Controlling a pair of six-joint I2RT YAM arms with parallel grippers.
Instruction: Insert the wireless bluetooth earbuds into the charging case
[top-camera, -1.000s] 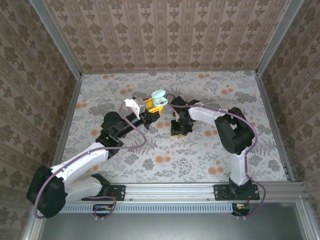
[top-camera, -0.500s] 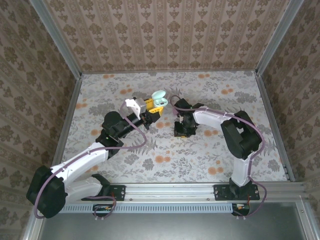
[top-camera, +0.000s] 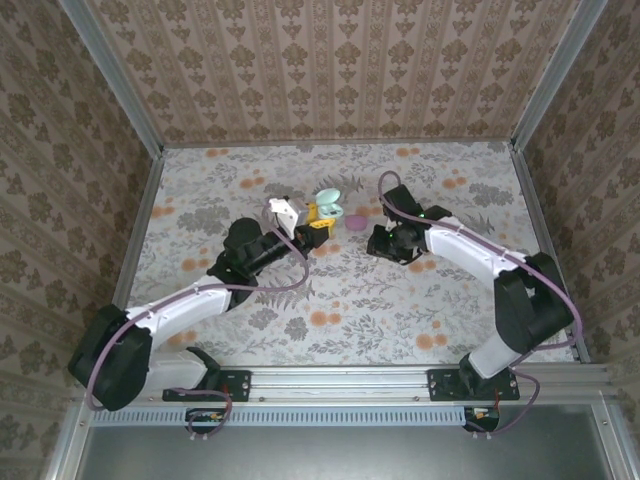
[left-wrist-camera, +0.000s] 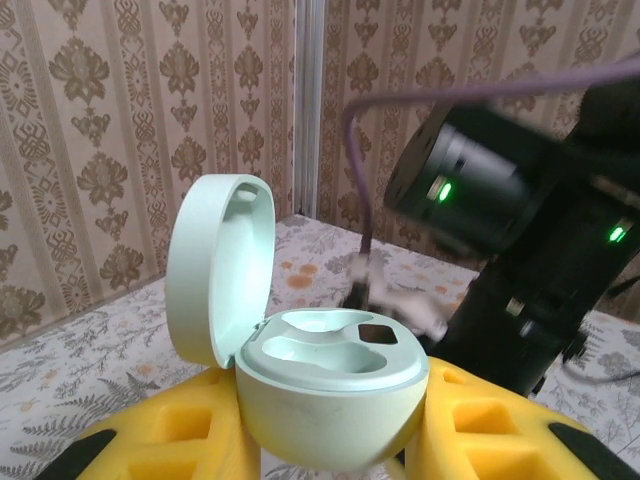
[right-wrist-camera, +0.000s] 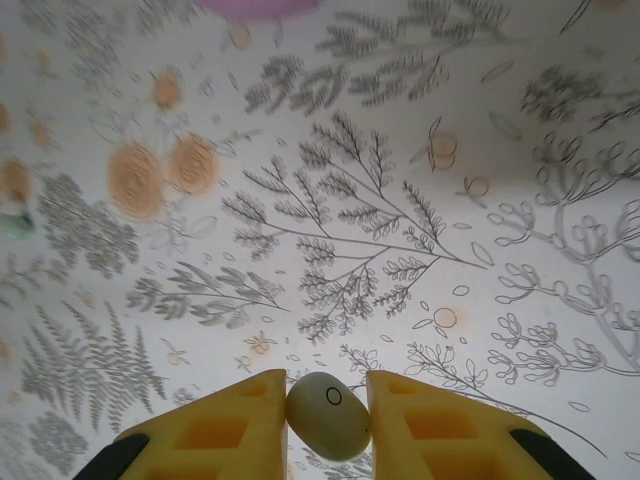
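Note:
The charging case (left-wrist-camera: 330, 400) is pale mint green, with its lid (left-wrist-camera: 215, 265) hinged open and two bare wells on top. My left gripper (left-wrist-camera: 335, 445) is shut on its body between yellow fingers (left-wrist-camera: 500, 420). From above, the case (top-camera: 326, 203) is held up over mid-table at the left gripper (top-camera: 318, 218). My right gripper (right-wrist-camera: 328, 420) is shut on one pale oval earbud (right-wrist-camera: 328, 415), held above the floral tabletop. In the top view the right gripper (top-camera: 380, 243) is a short way right of the case. The black right arm (left-wrist-camera: 520, 250) looms just behind the case.
A small pink rounded thing (top-camera: 357, 221) lies on the floral table (top-camera: 330, 300) between the two grippers; its edge (right-wrist-camera: 255, 6) shows at the top of the right wrist view. Patterned walls and metal rails (top-camera: 540, 230) enclose the table.
My left arm has reached further right, carrying the case with it. The right arm has swung out to the right and back, uncovering the pink thing on the table.

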